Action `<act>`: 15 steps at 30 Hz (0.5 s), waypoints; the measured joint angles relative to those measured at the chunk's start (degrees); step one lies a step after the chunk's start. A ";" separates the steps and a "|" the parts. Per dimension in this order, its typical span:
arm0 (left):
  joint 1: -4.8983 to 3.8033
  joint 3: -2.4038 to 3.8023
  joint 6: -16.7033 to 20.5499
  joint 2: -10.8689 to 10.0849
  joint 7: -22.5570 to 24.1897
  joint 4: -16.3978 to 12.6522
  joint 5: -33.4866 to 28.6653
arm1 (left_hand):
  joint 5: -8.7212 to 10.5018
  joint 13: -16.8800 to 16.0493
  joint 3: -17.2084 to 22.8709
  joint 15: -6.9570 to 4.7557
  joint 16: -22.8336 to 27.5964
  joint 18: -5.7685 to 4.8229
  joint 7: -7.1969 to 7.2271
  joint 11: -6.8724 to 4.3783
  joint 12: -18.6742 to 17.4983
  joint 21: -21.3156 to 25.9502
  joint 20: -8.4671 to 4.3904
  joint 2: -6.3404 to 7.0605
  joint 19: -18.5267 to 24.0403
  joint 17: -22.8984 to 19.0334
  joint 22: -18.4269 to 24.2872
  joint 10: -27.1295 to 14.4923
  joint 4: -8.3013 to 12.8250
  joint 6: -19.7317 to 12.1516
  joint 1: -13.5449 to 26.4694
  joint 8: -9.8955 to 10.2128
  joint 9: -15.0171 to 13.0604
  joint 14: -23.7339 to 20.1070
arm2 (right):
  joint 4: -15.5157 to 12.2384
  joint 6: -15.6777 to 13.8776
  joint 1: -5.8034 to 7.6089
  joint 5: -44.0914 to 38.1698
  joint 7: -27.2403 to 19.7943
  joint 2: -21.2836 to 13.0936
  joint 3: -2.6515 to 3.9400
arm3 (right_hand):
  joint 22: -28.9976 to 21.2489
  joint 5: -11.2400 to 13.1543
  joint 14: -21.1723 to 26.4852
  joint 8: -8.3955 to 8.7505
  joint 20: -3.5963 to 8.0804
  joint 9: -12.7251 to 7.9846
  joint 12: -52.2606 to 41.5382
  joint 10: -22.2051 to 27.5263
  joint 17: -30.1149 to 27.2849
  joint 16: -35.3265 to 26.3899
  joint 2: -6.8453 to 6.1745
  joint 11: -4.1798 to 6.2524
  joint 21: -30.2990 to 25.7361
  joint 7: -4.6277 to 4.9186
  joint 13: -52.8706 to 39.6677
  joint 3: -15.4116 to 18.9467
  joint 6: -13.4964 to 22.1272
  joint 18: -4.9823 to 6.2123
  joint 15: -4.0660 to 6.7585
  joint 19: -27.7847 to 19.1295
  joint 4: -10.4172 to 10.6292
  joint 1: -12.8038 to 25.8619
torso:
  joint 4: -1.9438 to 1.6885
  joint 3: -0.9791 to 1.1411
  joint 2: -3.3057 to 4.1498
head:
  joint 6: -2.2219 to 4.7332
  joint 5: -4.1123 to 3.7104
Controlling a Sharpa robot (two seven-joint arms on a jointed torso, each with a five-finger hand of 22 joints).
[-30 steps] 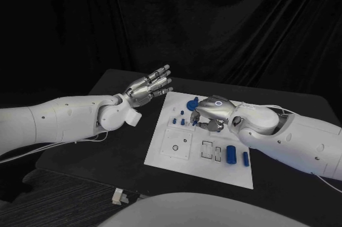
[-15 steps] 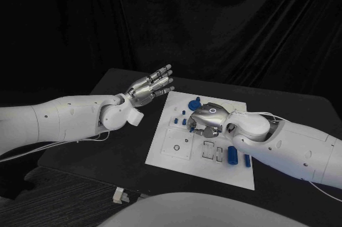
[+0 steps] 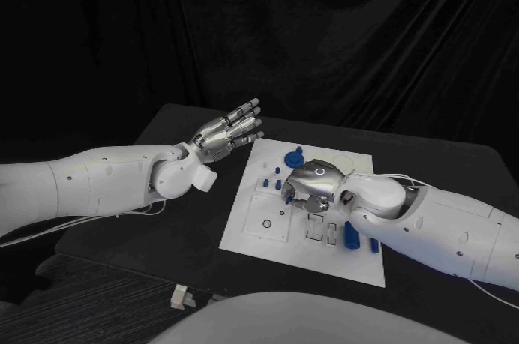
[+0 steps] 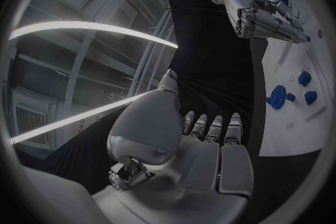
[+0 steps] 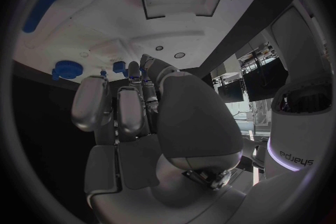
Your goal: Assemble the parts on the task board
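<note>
My right hand [image 3: 315, 183] hung low over the task board [image 3: 271, 231], knuckles up, fingers curled down and inward toward the plate. At their tips sat a small blue part [image 5: 134, 69], and from behind my own palm it looked pinched there, but whether I truly gripped it or only touched it, I could not tell. Just beyond those fingertips stood the big round blue part [image 3: 292, 158], with two little blue pieces [image 3: 265, 183] close beside my fingers on the side toward my other arm. Behind my wrist, near my forearm, lay the long blue cylinder [image 3: 352, 237]. The rectangular recesses [image 3: 316, 225] sat right under the heel of my palm. My left hand [image 3: 225, 132] was off the board's edge, well apart from it, fingers straight, spread and released, holding nothing, palm turned toward the plate.
</note>
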State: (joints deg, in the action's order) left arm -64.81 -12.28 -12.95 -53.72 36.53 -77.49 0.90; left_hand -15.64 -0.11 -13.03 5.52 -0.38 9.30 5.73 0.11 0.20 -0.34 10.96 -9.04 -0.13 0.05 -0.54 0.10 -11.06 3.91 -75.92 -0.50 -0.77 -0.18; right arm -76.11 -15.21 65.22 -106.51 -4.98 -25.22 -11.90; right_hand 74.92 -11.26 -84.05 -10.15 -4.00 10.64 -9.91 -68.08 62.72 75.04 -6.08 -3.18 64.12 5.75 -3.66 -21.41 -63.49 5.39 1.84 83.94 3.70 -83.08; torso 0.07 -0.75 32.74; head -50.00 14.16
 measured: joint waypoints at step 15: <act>0.19 0.00 -0.08 0.25 -0.08 0.32 0.00 | -0.24 -0.01 -0.15 0.03 0.00 0.00 0.00 0.00 0.00 0.00 0.00 0.00 0.00 0.01 -0.01 0.00 0.16 0.00 0.00 0.00 0.01 0.03 | -0.03 -0.13 -1.16 -0.05 0.45 0.32 -0.01 | -0.01 -0.26 0.00 -0.21 0.00 0.03 0.00 -0.17 0.00 0.00 -0.30 -0.17 0.00 0.22 0.00 0.00 -0.19 0.00 0.00 0.00 0.00 0.15 | 0.00 -0.02 -0.03 | 0.00 -0.24</act>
State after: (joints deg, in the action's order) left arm -64.62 -12.28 -13.03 -53.47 36.45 -77.17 0.89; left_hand -15.88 -0.12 -13.18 5.55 -0.38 9.30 5.73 0.10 0.20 -0.34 10.96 -9.04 -0.13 0.06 -0.54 0.10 -10.91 3.91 -75.92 -0.50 -0.76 -0.16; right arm -76.14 -15.34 64.06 -106.57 -4.53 -24.90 -11.91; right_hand 74.92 -11.52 -84.05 -10.36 -4.00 10.67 -9.91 -68.25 62.72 75.03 -6.37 -3.35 64.12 5.97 -3.66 -21.41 -63.68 5.39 1.84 83.94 3.69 -82.93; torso 0.07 -0.77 32.71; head -50.00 13.92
